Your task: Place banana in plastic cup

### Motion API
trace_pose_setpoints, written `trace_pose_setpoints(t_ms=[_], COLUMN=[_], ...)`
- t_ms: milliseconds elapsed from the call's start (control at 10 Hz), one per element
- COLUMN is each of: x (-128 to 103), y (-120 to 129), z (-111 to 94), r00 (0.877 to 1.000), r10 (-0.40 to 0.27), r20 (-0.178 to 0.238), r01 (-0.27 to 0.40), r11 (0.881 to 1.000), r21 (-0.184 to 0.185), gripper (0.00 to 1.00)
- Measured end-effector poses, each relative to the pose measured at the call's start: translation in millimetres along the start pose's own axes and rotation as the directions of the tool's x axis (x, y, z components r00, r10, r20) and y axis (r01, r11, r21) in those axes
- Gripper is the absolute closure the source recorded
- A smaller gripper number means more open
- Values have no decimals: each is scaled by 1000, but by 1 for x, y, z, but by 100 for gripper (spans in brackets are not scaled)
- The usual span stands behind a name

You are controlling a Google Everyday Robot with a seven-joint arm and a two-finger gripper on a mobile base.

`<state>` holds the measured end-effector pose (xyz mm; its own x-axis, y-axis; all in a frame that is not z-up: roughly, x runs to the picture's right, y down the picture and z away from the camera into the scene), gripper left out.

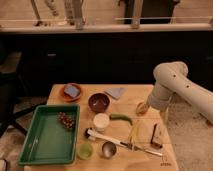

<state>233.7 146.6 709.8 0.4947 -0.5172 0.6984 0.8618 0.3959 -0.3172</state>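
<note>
The tool (142,108) just behind the banana (134,134), open or closed I cannot tell, might bump it sideways if it drops crooked.

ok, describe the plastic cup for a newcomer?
Find the green tray, left on the table. Off its near right corner stands the plastic cup: short, translucent light green, unlike the shiny metal cup beside it. The gripper hangs near the table's right edge.

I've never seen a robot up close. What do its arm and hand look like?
The arm is smooth, glossy white: thick rounded tubes joined by a bulbous elbow with a few small dark marks. No loose cables show. Its hand, low over the right side of the table, is a narrower end piece in shadow.
</note>
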Motion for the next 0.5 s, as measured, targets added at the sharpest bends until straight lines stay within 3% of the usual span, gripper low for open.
trace_pose_setpoints(t_ms=[500], x=[-8], y=[-2], z=[33], r00=[999], r10=[-28], r20=[38], r01=[27], r11=[999], r21=[32], gripper=[20])
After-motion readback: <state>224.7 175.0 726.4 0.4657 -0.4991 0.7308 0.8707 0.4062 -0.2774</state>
